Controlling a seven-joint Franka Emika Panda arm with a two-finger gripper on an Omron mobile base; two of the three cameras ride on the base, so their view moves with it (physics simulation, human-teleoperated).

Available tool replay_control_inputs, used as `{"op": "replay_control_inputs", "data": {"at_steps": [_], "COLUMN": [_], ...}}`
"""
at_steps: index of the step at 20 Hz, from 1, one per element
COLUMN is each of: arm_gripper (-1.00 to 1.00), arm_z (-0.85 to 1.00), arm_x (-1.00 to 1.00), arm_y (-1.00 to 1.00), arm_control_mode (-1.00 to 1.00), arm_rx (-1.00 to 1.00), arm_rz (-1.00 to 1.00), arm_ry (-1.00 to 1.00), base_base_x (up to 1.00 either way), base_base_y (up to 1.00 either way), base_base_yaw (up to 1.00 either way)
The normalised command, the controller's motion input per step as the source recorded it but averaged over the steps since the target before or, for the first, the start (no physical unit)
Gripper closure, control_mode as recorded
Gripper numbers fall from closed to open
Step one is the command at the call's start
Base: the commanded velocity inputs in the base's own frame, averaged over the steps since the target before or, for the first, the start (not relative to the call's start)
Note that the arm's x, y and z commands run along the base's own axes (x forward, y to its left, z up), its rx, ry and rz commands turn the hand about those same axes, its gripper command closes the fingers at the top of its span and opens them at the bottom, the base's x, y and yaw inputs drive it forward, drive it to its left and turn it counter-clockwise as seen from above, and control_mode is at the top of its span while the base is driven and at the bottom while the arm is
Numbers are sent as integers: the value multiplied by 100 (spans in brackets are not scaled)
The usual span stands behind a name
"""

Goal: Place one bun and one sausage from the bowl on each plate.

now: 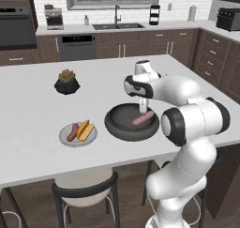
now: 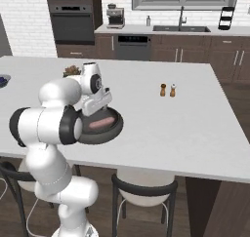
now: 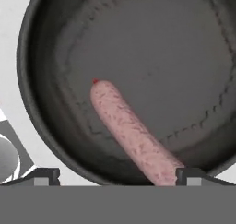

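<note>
The dark bowl sits on the white counter in front of the arm, with one pink sausage lying in it. My gripper hangs just above the bowl, open, with nothing between its fingers. In the hand view the sausage's near end lies beside the right fingertip. Left of the bowl, the grey plate carries a brown sausage and a bun.
A black plant pot stands behind the plate. Salt and pepper shakers are at the far right of the counter, and a small bowl of berries at its left end. Chairs stand under the near counter edge.
</note>
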Motion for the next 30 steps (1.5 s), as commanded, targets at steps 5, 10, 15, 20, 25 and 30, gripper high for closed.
{"op": "replay_control_inputs", "data": {"at_steps": [5, 10, 15, 20, 25, 30], "arm_gripper": [-100, -100, -100, -100, -100, 100], "arm_z": [-47, -36, -29, -31, -28, -30], "arm_x": [7, 53, 9, -43, -27, 35], "arm_y": [0, 0, 0, -7, -19, -2], "arm_control_mode": [-100, -100, -100, -100, -100, -100], "arm_rx": [0, 0, 0, 0, 0, 0], "arm_rz": [8, 9, 10, 3, 3, 6], "arm_ry": [-10, -2, -2, -5, -5, 0], "base_base_x": [0, 0, 0, 0, 0, 0], "base_base_y": [0, 0, 0, 0, 0, 0], "base_base_yaw": [0, 0, 0, 0, 0, 0]}}
